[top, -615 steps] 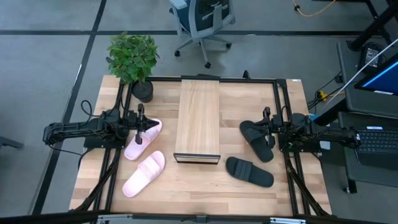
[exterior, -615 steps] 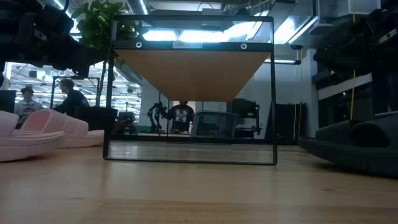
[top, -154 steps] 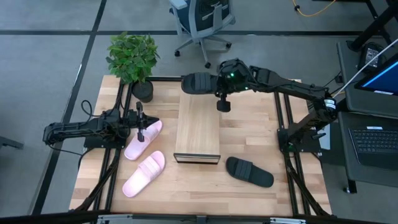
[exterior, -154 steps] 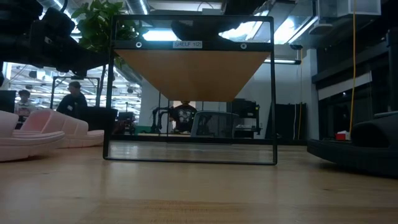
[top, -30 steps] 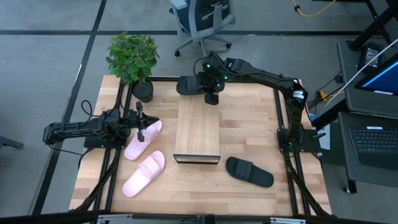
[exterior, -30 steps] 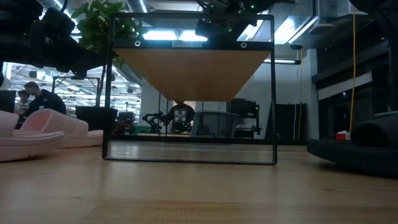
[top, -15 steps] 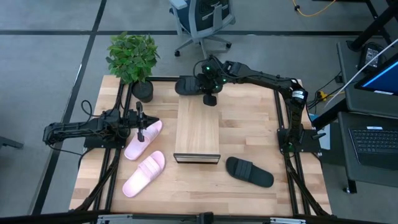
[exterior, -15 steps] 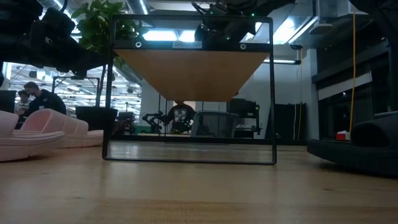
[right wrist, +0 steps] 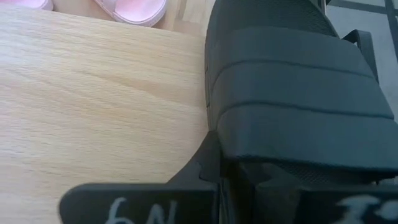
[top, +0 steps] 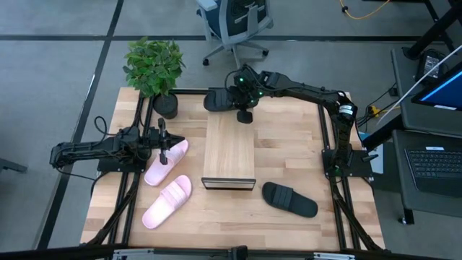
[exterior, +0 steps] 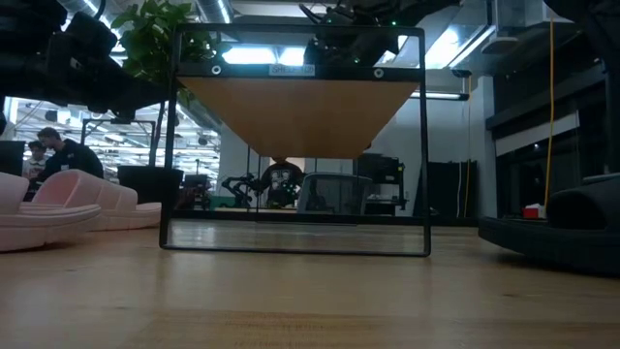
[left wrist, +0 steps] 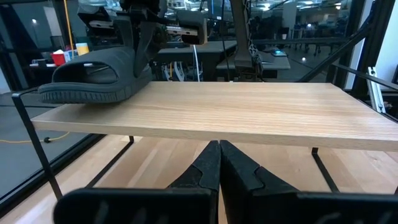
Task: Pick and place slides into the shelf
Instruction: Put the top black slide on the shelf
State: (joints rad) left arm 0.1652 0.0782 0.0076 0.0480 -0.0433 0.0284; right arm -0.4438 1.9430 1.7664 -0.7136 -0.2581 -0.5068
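Note:
One black slide (top: 216, 99) hangs at the far end of the shelf (top: 229, 141), mostly over the light wood plank, with my right gripper (top: 232, 101) shut on it. The second black slide (top: 289, 198) lies sole-down on the table, near and right of the shelf. Two pink slides (top: 166, 160) (top: 167, 201) lie sole-down left of it. My left gripper (left wrist: 219, 155) waits shut and level at the table's left, over the farther pink slide, pointing at the shelf. My right gripper holds the black slide by the side of its wide strap (left wrist: 134, 62), slanting down from above. One finger (right wrist: 208, 158) shows outside the slide's side; the strap hides the other. The slide sits level, sole down; whether its sole (left wrist: 118, 93) touches the plank, I cannot tell.
A potted plant (top: 154, 68) stands at the table's far left corner. A dark frame (top: 321, 108) runs around the table. The plank's top (left wrist: 249, 112) is bare from its middle to its near end. An office chair (top: 234, 25) stands beyond the table.

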